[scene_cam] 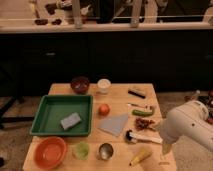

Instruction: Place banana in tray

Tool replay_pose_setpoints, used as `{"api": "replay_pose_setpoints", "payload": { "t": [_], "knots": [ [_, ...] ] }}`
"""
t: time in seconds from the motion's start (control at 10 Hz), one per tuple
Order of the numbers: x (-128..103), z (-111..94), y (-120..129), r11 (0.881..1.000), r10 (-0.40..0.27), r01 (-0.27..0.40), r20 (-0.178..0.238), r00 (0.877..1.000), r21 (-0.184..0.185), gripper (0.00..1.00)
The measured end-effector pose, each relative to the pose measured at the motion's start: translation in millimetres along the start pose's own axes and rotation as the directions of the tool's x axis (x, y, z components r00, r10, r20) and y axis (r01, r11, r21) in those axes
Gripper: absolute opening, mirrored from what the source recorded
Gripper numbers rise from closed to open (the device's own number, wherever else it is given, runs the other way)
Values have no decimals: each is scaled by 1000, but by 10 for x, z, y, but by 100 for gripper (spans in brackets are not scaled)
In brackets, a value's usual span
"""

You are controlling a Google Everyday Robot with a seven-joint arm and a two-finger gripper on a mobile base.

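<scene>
- Near the front right corner of the table [120, 149] lies the banana [141, 156], on bare wood.
- The gripper [164, 149] hangs over the right edge just beside the banana, fingers spread, holding nothing.
- The tray [38, 120] sits by the left edge, well apart from the banana, with a grey block [70, 120] inside.

The gripper [164, 149] hangs, jaws apart, at the table's right edge with bare wood between it and the banana [141, 156]; a white-handled tool [144, 138] lies close behind; a metal cup [105, 150] stands leftward; the tray [50, 112] is free apart from a grey block [70, 120].
</scene>
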Motion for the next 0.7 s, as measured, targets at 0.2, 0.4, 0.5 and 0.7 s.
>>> {"api": "replay_pose_setpoints", "payload": {
  "t": [0.2, 0.4, 0.5, 0.7],
  "knots": [
    [-96, 62, 129, 1000, -26, 27, 21, 999, -14, 80],
    [-226, 177, 219, 997, -65, 66, 44, 997, -32, 80],
    [-273, 261, 270, 996, -79, 81, 52, 996, -38, 80],
    [-397, 525, 305, 992, -113, 117, 72, 991, -47, 80]
  ]
}}
